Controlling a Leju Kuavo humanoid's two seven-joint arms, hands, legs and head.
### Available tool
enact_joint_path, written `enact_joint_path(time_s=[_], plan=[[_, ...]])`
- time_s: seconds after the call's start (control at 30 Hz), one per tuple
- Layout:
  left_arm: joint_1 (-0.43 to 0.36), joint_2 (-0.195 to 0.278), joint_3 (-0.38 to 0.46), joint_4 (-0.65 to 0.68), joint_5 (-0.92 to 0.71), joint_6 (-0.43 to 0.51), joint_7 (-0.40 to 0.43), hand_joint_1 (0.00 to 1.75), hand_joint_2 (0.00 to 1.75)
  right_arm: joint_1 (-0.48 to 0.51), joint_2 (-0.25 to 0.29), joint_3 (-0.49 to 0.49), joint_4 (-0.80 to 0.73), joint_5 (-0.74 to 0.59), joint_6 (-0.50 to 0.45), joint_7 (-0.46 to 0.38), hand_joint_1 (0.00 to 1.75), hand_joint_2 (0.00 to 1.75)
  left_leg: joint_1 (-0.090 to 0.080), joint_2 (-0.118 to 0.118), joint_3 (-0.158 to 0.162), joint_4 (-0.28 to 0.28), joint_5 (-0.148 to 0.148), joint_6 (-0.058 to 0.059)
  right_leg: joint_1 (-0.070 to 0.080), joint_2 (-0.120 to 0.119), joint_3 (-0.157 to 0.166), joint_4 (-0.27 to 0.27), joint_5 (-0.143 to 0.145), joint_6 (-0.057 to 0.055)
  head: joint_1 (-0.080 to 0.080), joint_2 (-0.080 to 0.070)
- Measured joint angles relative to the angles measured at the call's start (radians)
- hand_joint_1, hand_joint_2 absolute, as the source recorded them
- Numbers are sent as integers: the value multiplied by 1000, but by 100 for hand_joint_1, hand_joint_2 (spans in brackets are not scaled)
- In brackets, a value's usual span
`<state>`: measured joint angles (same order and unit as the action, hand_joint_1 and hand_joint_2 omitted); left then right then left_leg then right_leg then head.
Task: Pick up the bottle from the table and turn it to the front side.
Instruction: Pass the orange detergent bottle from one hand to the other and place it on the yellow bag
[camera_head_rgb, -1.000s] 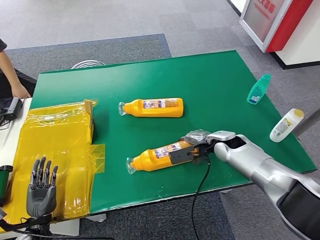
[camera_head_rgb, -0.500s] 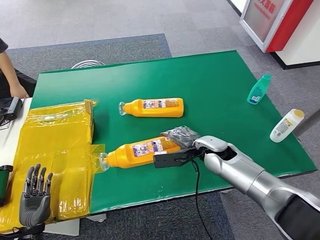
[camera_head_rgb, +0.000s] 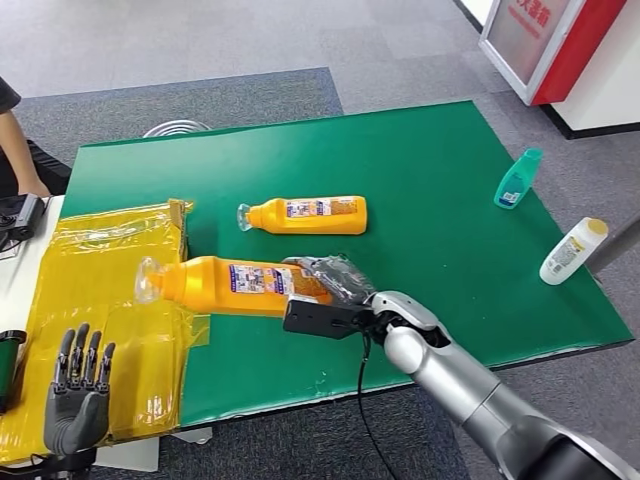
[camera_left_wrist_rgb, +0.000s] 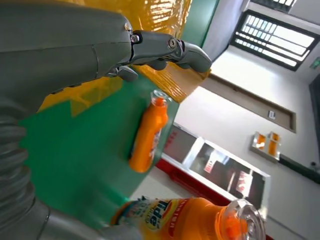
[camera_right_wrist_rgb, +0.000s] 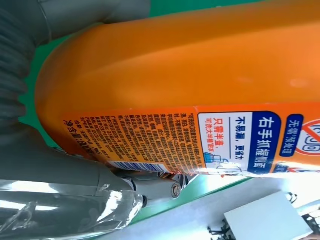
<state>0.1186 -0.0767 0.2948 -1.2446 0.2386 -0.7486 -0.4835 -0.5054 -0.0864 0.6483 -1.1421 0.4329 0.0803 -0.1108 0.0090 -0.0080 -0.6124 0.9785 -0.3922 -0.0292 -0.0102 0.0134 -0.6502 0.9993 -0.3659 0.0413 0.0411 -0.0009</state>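
My right hand (camera_head_rgb: 337, 283) grips the base end of an orange bottle (camera_head_rgb: 226, 283) and holds it level above the table. Its clear cap (camera_head_rgb: 146, 280) points left over the yellow sheet. In the right wrist view the bottle (camera_right_wrist_rgb: 196, 70) shows its printed back label, with a finger (camera_right_wrist_rgb: 154, 186) under it. A second orange bottle (camera_head_rgb: 306, 214) lies on the green table (camera_head_rgb: 423, 170) behind it. My left hand (camera_head_rgb: 75, 392) hangs low at the front left, fingers spread and holding nothing. The left wrist view has my left hand's fingers (camera_left_wrist_rgb: 166, 47), the lying bottle (camera_left_wrist_rgb: 148, 135) and the held bottle (camera_left_wrist_rgb: 188, 220).
A yellow plastic sheet (camera_head_rgb: 106, 260) covers the table's left part. A teal bottle (camera_head_rgb: 518, 178) and a white bottle with a yellow cap (camera_head_rgb: 572, 250) stand near the right edge. A person's arm (camera_head_rgb: 19, 150) is at the far left beside a black device (camera_head_rgb: 19, 215).
My right hand has lifted the near orange bottle off the table and carried it left, so its cap is now over the yellow sheet. My left hand has barely shifted.
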Motion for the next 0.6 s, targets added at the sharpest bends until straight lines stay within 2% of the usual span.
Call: enact_joint_path(time_s=[0.17, 0.47, 0.6], plan=[[0, -9, -24, -10, 41, -7, 18, 0, 175, 37, 39, -37, 0, -7, -1, -13, 175, 175, 0, 0, 0, 0, 0, 0, 0, 0, 0, 0, 0, 0, 0, 0], [0, -11, -44, -16, 46, -7, 25, 0, 175, 53, 62, -61, 0, -11, 0, -18, 175, 175, 0, 0, 0, 0, 0, 0, 0, 0, 0, 0, 0, 0, 0, 0], [1, -9, -74, -32, 106, -1, 58, 0, 175, 78, 98, -57, 8, 9, -2, -57, 175, 175, 0, 0, 0, 0, 0, -1, 0, 0, 0, 0, 0, 0, 0, 0]])
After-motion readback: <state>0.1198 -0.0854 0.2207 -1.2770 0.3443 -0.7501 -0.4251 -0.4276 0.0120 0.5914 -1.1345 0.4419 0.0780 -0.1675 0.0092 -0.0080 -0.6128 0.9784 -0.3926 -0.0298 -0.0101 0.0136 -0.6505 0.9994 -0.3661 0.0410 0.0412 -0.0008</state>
